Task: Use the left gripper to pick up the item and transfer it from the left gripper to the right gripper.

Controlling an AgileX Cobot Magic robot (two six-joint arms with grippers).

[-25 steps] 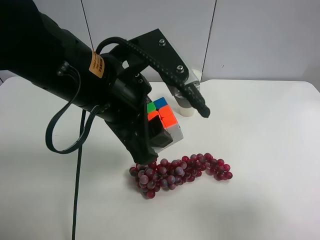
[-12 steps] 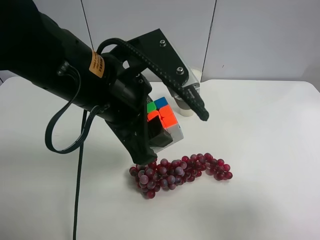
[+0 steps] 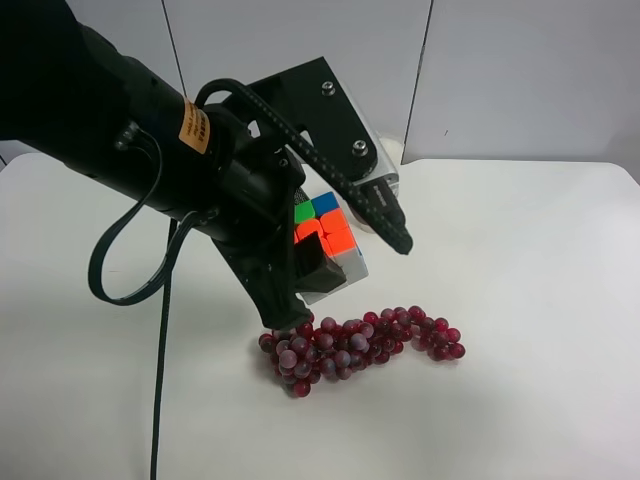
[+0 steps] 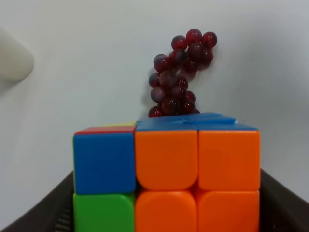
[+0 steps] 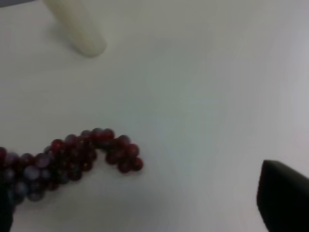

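Left end effector (image 4: 161, 217) grasps the cube (image 3: 325, 232), aloft over the grapes (image 3: 360, 345) near the tabletop's (image 3: 540, 300) middle. Hold steady — bring the right end effector (image 5: 145, 208), spread and empty, squarely onto free faces before releasing.

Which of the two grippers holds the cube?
The left gripper, on the orange-labelled arm, is shut on the cube; the right gripper is open and empty.
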